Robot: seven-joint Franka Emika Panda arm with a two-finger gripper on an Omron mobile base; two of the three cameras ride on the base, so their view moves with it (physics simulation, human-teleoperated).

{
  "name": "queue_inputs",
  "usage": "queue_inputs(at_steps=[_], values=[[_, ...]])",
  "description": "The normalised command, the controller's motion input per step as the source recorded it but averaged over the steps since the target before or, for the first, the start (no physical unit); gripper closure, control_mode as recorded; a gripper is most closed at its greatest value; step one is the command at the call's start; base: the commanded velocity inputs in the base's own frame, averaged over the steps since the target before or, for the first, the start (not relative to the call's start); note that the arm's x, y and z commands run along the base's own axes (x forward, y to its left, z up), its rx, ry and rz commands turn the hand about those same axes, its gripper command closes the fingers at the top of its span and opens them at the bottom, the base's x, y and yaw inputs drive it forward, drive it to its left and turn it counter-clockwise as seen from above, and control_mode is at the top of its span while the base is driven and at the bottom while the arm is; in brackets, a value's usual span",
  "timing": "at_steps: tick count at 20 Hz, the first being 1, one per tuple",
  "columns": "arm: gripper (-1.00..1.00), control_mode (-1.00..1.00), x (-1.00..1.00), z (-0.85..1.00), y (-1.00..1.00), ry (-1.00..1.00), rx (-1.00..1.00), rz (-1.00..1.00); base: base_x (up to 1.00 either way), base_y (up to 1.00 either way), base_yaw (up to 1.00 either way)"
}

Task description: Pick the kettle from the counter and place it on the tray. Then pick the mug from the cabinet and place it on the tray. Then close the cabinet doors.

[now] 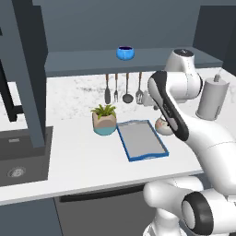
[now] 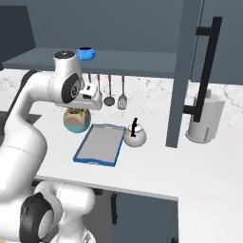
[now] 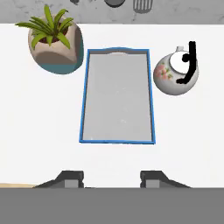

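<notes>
gripper (image 3: 111, 177): jaws parted, empty | tray (image 3: 118, 140): directly ahead of jaws | kettle (image 3: 175, 74): ahead, right, beside tray

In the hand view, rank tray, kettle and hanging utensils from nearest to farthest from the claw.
1. Tray: straight ahead of the claw.
2. Kettle: beside the tray, toward the view's right.
3. Hanging utensils: against the wall, at the view's top.

Kettle (image 3: 175, 74) upright on counter (image 3: 43, 131) beside tray (image 3: 85, 109); mug (image 1: 125, 53) shelved.
</notes>
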Motion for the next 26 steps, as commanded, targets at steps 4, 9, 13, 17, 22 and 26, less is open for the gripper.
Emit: queue_inputs(at_steps=[4, 9, 13, 17, 22, 26], values=[[-1.00, -1.00, -0.22, 0.00, 0.04, -0.13, -0.01, -0.01, 0.00, 0.00, 0.00], [-1.00, -1.00, -0.78, 0.03, 0.11, -0.72, -0.13, -0.16, 0.00, 0.00, 0.00], [-1.00, -1.00, -0.35, 0.30, 0.05, -0.72, -0.07, -0.10, 0.00, 0.00, 0.00], [-1.00, -1.00, 0.03, 0.67, 0.05, -0.49, 0.05, 0.01, 0.00, 0.00, 0.00], [-1.00, -1.00, 0.27, 0.77, 0.02, -0.33, 0.13, 0.10, 0.00, 0.00, 0.00], [-1.00, -1.00, 0.21, 0.18, 0.07, 0.02, -0.02, 0.10, 0.00, 0.00, 0.00]])
